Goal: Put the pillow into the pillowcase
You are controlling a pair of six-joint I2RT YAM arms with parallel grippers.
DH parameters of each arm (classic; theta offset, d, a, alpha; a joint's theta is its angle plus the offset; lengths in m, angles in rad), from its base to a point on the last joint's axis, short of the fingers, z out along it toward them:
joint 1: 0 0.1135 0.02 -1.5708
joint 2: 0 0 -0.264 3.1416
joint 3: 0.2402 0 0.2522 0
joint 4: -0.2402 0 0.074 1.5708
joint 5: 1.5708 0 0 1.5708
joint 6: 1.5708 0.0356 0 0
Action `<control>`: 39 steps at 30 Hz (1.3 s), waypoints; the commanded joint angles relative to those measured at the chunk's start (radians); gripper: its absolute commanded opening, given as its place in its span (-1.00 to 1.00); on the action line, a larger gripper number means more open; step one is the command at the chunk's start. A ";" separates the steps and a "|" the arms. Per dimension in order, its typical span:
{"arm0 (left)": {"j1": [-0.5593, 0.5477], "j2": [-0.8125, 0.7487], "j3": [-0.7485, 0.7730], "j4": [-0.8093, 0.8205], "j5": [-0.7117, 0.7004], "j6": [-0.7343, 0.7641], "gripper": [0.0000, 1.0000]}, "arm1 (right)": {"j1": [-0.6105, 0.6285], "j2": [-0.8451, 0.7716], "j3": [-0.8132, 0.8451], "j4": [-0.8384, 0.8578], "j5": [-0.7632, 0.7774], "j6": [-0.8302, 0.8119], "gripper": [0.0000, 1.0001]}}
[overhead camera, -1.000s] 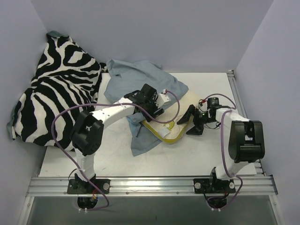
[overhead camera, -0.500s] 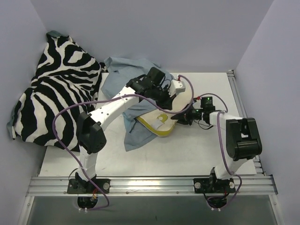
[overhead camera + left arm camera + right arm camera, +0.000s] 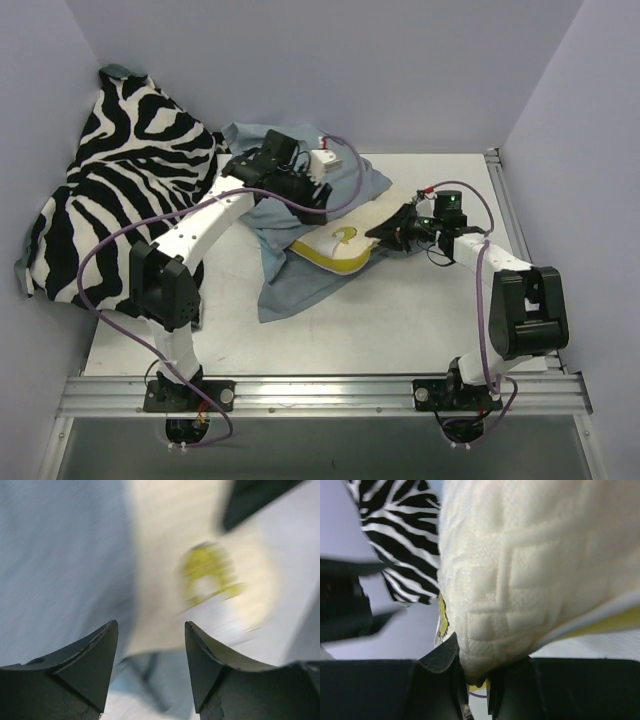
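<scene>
The cream pillow, with its yellow edge and yellow mark, lies at the table's middle, its left end on the grey-blue pillowcase. My right gripper is shut on the pillow's right corner; in the right wrist view the bumpy pillow bulges out of the closed gripper. My left gripper hovers open over the pillowcase's upper part, just left of the pillow. In the blurred left wrist view nothing sits in the left gripper, with the pillowcase and the pillow below.
A black-and-white zebra-print cloth is heaped at the left against the wall and shows behind the pillow. A metal rail runs along the table's right edge. Grey walls enclose three sides.
The right gripper has closed on the pillow's corner. The left gripper, already open a second ago, has risen higher above the table. The pillow has shifted slightly toward the back wall.
</scene>
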 commanded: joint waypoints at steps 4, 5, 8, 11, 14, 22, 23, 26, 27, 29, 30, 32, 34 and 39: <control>0.063 -0.063 -0.153 0.067 -0.296 0.154 0.36 | -0.118 -0.034 -0.009 -0.436 0.082 -0.467 -1.00; 0.051 -0.059 -0.162 0.078 -0.292 0.158 0.38 | -0.150 -0.034 -0.006 -0.469 0.091 -0.513 -1.00; 0.011 -0.034 -0.190 0.102 -0.319 0.168 0.45 | -0.177 -0.021 -0.009 -0.539 0.108 -0.610 -1.00; -0.007 -0.010 -0.184 0.133 -0.309 0.151 0.49 | -0.178 -0.002 -0.027 -0.543 0.110 -0.622 -1.00; -0.035 0.029 -0.178 0.147 -0.274 0.146 0.56 | -0.176 0.018 -0.038 -0.532 0.108 -0.622 -1.00; -0.103 0.124 -0.162 0.149 -0.330 0.177 0.62 | -0.184 0.025 -0.046 -0.530 0.101 -0.631 -1.00; -0.103 0.141 -0.158 0.149 -0.351 0.183 0.59 | -0.185 0.022 -0.047 -0.532 0.101 -0.631 -1.00; -0.097 0.152 -0.150 0.146 -0.396 0.221 0.46 | -0.197 0.019 -0.052 -0.538 0.093 -0.634 -1.00; -0.093 0.156 -0.147 0.141 -0.401 0.232 0.37 | -0.201 0.019 -0.052 -0.539 0.088 -0.639 -1.00; -0.084 0.162 -0.127 0.112 -0.381 0.258 -0.16 | -0.201 0.018 -0.052 -0.541 0.084 -0.642 -1.00; -0.081 0.159 -0.121 0.104 -0.363 0.261 -0.33 | -0.201 0.018 -0.050 -0.541 0.081 -0.642 -1.00; -0.081 0.135 -0.092 0.061 -0.292 0.269 -0.63 | -0.201 0.022 -0.046 -0.523 0.053 -0.619 -1.00; -0.109 0.118 -0.047 -0.018 -0.119 0.270 -0.67 | -0.201 0.019 -0.061 -0.436 0.016 -0.508 -1.00; -0.263 0.170 0.333 -0.232 0.318 0.171 -1.00 | -0.126 0.016 -0.190 0.525 -0.117 0.260 -1.00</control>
